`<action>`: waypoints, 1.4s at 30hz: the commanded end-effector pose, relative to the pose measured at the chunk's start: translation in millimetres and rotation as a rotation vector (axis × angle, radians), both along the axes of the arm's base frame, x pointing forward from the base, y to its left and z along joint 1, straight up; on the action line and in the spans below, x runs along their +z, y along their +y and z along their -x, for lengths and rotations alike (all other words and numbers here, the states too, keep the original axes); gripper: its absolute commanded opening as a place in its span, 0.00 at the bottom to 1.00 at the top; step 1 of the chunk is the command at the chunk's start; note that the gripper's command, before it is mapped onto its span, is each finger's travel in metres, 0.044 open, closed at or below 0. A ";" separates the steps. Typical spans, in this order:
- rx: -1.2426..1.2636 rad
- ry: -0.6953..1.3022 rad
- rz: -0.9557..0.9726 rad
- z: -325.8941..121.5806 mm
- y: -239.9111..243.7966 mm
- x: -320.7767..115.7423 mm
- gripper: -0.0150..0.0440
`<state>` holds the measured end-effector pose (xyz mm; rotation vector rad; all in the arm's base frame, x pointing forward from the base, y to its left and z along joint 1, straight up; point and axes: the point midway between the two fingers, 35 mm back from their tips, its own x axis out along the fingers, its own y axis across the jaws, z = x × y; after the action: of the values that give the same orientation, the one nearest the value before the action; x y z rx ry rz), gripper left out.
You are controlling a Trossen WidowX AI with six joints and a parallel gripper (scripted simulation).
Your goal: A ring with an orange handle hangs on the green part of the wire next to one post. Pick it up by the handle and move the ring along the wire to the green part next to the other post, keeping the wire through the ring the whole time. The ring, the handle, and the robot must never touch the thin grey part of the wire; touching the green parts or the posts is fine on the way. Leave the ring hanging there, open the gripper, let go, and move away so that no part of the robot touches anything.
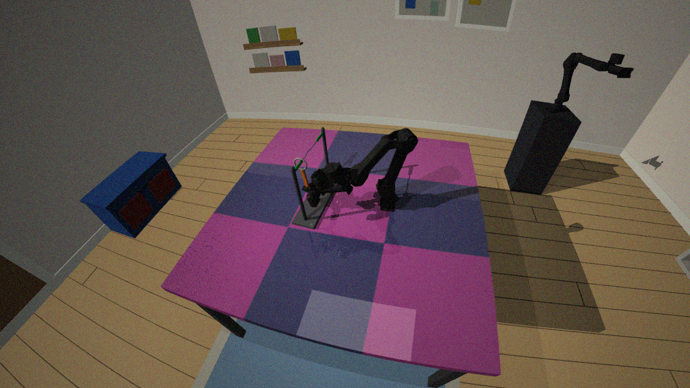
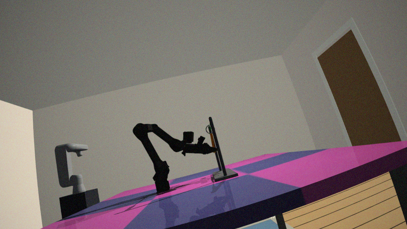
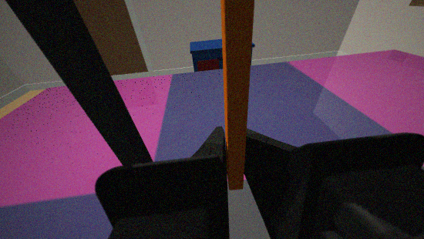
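Observation:
The ring (image 1: 294, 162) (image 2: 205, 129) is around the near green part (image 1: 298, 166) of the wire, close to the near post (image 1: 298, 193) (image 2: 218, 150) (image 3: 86, 85). Whether it touches the green is too small to tell. The orange handle (image 1: 303, 178) (image 2: 212, 140) (image 3: 237, 77) slants down from the ring. My gripper (image 1: 307, 188) (image 2: 215, 149) (image 3: 227, 132) is shut on the handle's lower part. The thin grey wire (image 1: 308, 151) runs back to the far green part (image 1: 319, 137) at the far post (image 1: 325, 149).
The posts' grey base (image 1: 305, 223) (image 2: 231, 174) (image 3: 247, 216) lies below the gripper on the chequered table (image 1: 434, 299). The near post stands close on the left in the wrist view. A blue cabinet (image 1: 128, 176) and a black pedestal (image 1: 538, 149) stand beyond the table.

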<state>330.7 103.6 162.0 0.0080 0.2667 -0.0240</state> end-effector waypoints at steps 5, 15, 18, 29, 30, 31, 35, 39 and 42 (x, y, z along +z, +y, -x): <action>-0.005 -0.004 -0.004 -1.0 0.4 -9.9 0.00; -0.005 -0.004 -0.004 -0.9 0.4 -13.8 0.00; -0.005 -0.004 -0.004 -0.9 0.4 -13.8 0.00; -0.005 -0.004 -0.004 -0.9 0.4 -13.8 0.00; 0.000 -0.003 -0.002 -1.1 1.2 -13.4 0.04; 0.000 -0.003 -0.002 -1.1 1.2 -13.4 0.09; 0.000 -0.003 -0.002 -1.1 1.2 -13.4 0.27; 0.000 -0.003 -0.002 -1.1 1.2 -13.4 0.44; 0.000 -0.002 -0.002 1.5 1.5 -12.5 0.53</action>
<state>331.4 105.4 149.0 0.0094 0.2641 -0.0211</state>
